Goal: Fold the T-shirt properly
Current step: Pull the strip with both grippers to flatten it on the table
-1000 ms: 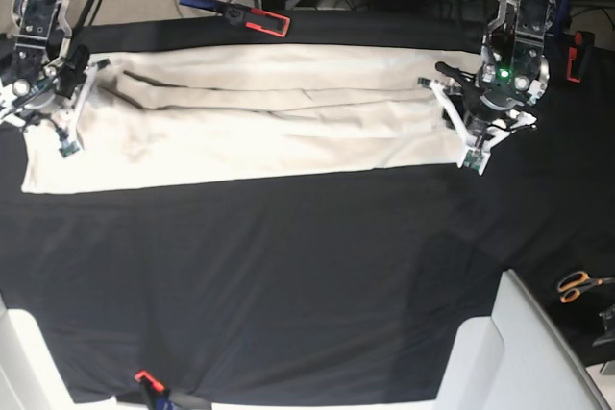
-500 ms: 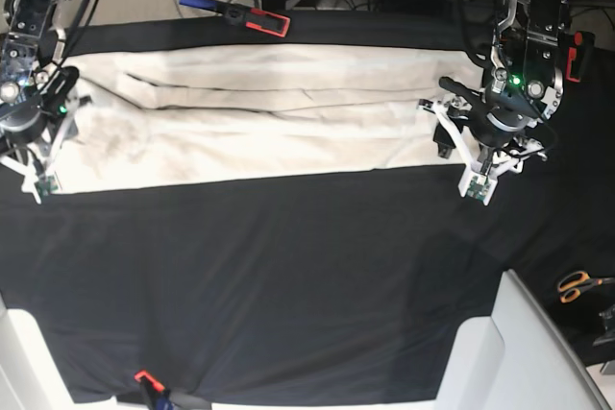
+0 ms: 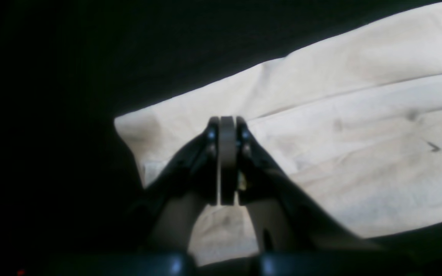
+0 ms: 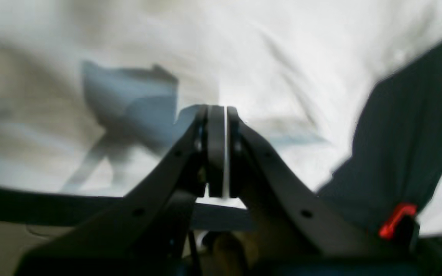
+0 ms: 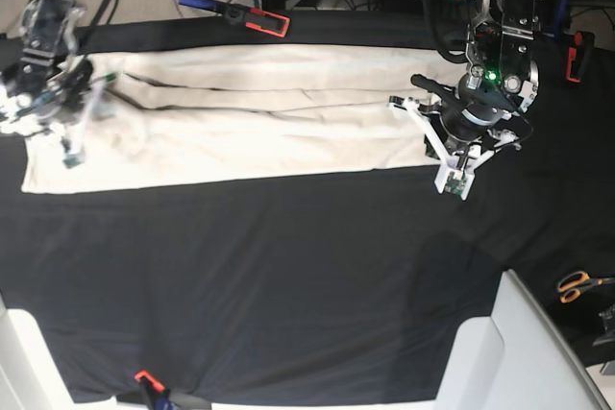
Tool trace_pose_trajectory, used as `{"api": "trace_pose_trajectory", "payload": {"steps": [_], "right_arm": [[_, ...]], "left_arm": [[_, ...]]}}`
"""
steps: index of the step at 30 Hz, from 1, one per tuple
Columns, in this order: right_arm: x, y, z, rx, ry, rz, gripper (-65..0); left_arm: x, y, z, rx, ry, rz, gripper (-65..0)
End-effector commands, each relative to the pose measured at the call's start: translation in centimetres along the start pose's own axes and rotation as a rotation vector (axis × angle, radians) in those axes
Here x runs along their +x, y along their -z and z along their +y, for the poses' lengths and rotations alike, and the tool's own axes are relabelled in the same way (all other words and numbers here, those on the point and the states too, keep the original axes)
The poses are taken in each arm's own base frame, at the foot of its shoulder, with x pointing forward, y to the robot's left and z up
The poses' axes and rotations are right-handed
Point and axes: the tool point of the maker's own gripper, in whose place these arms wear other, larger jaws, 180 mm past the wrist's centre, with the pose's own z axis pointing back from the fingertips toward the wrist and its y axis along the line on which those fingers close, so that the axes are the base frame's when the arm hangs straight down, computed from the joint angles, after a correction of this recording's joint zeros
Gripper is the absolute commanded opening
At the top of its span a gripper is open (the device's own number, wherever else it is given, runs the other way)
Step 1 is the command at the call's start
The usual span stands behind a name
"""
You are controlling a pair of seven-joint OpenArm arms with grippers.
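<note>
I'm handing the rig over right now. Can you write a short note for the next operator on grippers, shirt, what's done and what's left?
Left gripper: shut, over the T-shirt end on the base view's right; no cloth visibly pinched.
Right gripper: shut, above the opposite end; a grip can't be confirmed.
T-shirt: lies as a long band across the far part of the black table cloth, long edges folded in, some creases.
Done: lengthwise folds.
Left: fold the band crosswise, probably end over end, then smooth it.
</note>
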Motion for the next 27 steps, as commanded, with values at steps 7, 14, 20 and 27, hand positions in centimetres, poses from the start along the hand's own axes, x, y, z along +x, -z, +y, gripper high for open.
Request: {"api": "trace_pose_trajectory", "payload": {"steps": [7, 14, 20, 27], "right_arm": [[-3.0, 1.8, -4.5, -0.028, 0.096, 0.043, -64.2], [-2.8, 0.2, -7.5, -0.107, 0.147, 0.016, -64.2], [1.4, -3.1, -9.9, -0.207, 0.106, -0.089, -64.2], [6.2, 1.4, -9.3, -0.071, 0.072, -0.145, -64.2]], "left_arm": [[0.8, -0.6, 2.7, 0.065, -0.032, -0.036, -65.0], [0.1, -0.6, 5.4, 0.126, -0.084, -0.021, -65.0], [-0.3, -0.7, 5.5, 0.128, -0.077, -0.01, -65.0], [-0.4, -0.7, 5.3, 0.125, -0.079, -0.007, -65.0]]}}
